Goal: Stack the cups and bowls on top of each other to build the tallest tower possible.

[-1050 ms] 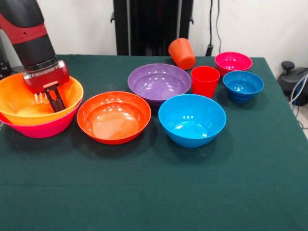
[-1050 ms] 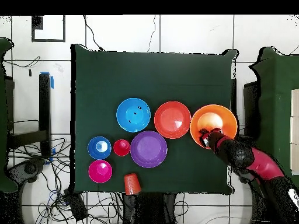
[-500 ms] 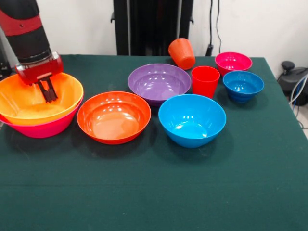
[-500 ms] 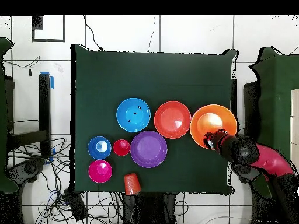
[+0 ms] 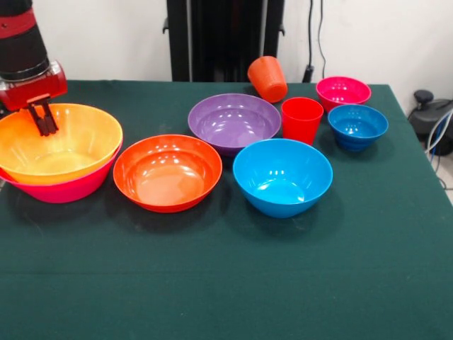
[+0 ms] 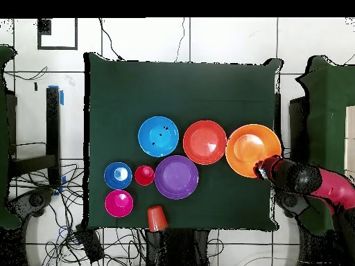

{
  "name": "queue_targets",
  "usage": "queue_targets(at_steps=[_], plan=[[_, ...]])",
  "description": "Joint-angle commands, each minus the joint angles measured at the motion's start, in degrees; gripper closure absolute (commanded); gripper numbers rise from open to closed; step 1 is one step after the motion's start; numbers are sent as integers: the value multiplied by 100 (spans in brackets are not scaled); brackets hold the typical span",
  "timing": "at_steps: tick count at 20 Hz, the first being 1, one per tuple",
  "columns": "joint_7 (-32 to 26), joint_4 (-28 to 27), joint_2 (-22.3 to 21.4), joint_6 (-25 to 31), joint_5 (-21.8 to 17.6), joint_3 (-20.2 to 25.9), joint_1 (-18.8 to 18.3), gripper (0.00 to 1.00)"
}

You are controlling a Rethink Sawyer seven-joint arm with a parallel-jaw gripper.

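Front view: at the upper left, the gripper [image 5: 44, 120] hangs empty over the far rim of the yellow-orange bowl [image 5: 60, 145], fingers close together with nothing between them. That bowl sits nested in the pink bowl [image 5: 64, 188], the tower's start. The red-orange bowl [image 5: 168, 172] lies just right of it.

Overhead view: the gripper [image 6: 262, 168] sits at the nested pair's lower right edge. The next move is probably fetching the red-orange bowl [image 6: 204, 142], which calls for opening over its rim.
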Motion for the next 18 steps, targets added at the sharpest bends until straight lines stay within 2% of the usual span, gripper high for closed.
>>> queue_targets(at_steps=[1, 4, 8, 13, 17, 18], plan=[[-342, -298, 209, 402, 72, -46, 153, 100], [-493, -318, 462, 168, 123, 180, 31, 100], [-381, -248, 536, 85, 98, 143, 7, 100], [-18, 230, -59, 103, 142, 20, -21, 100], [139, 198, -215, 238, 101, -134, 143, 100], [163, 314, -430, 323, 157, -126, 154, 100]])
